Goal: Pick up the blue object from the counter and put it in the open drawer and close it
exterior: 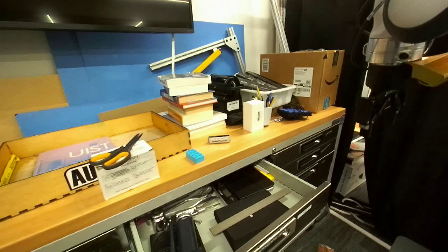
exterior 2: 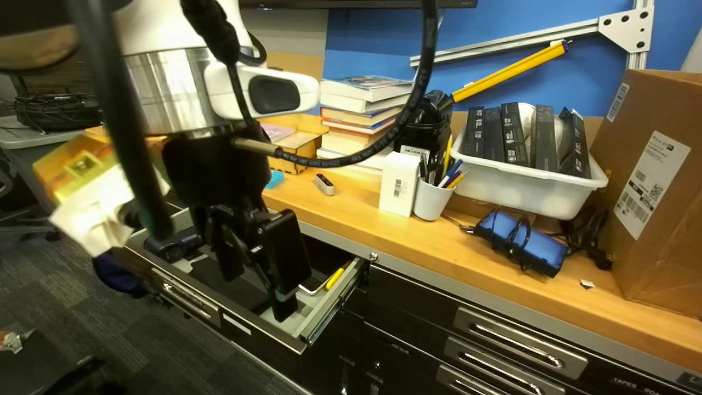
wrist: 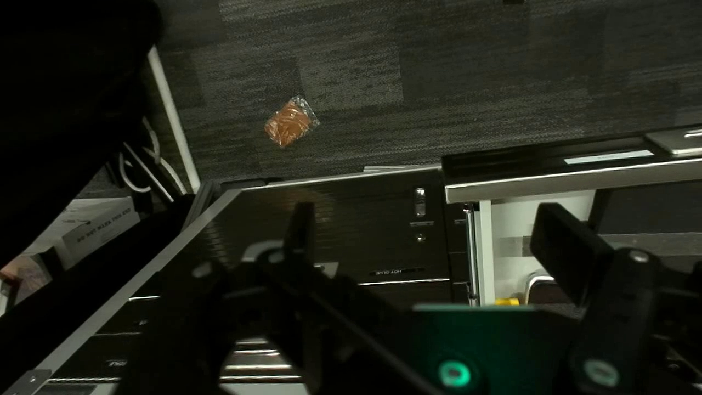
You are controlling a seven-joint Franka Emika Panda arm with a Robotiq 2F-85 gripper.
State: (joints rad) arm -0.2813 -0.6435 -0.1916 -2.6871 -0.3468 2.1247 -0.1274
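The blue object (exterior: 195,156) is a small cyan studded block on the wooden counter (exterior: 241,141), in front of the wooden tray's corner. It also shows partly in an exterior view (exterior 2: 275,180), beside the arm. The drawer (exterior: 304,203) is pulled open below the counter and holds tools, black cases and a metal strip. It shows in the wrist view (wrist: 548,185) at the right. My gripper (exterior 2: 258,285) points down in front of the counter, high over the drawer's end in that view. In the wrist view its fingers (wrist: 428,225) are wide apart with nothing between them. The block is out of the wrist view.
A white box with scissors on it (exterior: 129,171) stands at the counter's front edge by the wooden tray (exterior: 171,140). A small whitish device (exterior: 219,139), a book stack (exterior: 190,101), a white carton (exterior: 253,115) and a pen cup (exterior 2: 433,200) stand nearby.
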